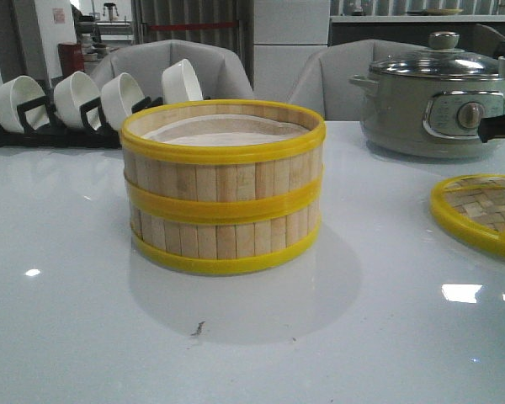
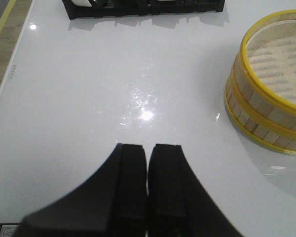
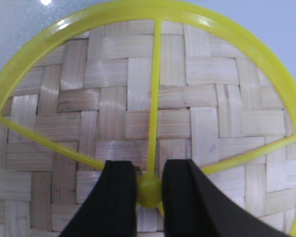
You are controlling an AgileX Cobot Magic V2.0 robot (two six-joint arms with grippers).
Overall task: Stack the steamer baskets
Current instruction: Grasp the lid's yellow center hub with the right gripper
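Two round bamboo-slat steamer baskets already stacked | left gripper closed, empty | right gripper straddles yellow hub of woven bamboo lid, grip unclear | next: probably lift lid onto stack

Glossy white table, stacked steamer baskets (two high), woven lid, grey pot, bowl rack

Words on the steamer baskets: none to read.
Words on the pot: its front panel is too blurry to read.
Words on the desk: a tiny dark mark near the edge, too small to read.
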